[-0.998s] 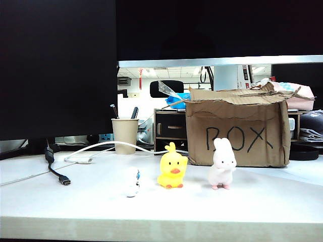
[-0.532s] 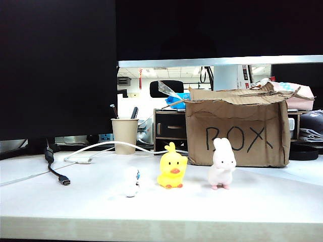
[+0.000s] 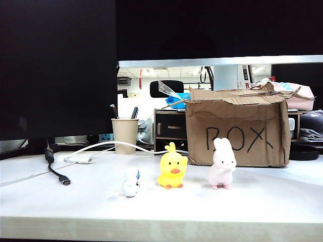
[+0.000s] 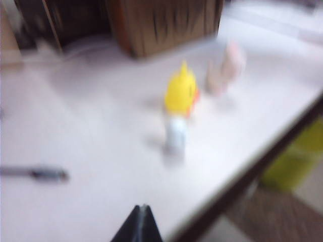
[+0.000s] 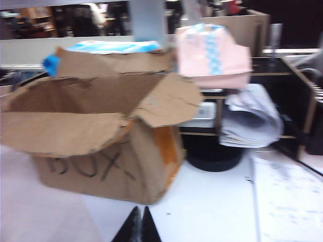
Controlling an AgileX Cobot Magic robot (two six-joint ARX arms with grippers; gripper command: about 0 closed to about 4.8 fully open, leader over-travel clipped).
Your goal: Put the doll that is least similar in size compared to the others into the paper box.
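In the exterior view, no arm is visible. The doll (image 3: 131,182) stands upright on the white table (image 3: 262,201), at the left end of a row with the yellow duck (image 3: 172,172) in the middle and the pink-white rabbit (image 3: 222,164) on the right. The paper box (image 3: 237,128) sits behind the rabbit, its top open.

In the left wrist view, which is much blurred, the left gripper (image 4: 141,224) appears clenched, its dark tips meeting in one point. The doll (image 4: 175,135) lies straight ahead of it, well apart, with the duck (image 4: 182,94) just behind. The doll's long axis seems vertical.

In the right wrist view, the right gripper (image 5: 140,223) is pressed closed and holds nothing. It faces the box (image 5: 96,136); no doll shows here. I judge that the left arm is the nearer one for the pick.
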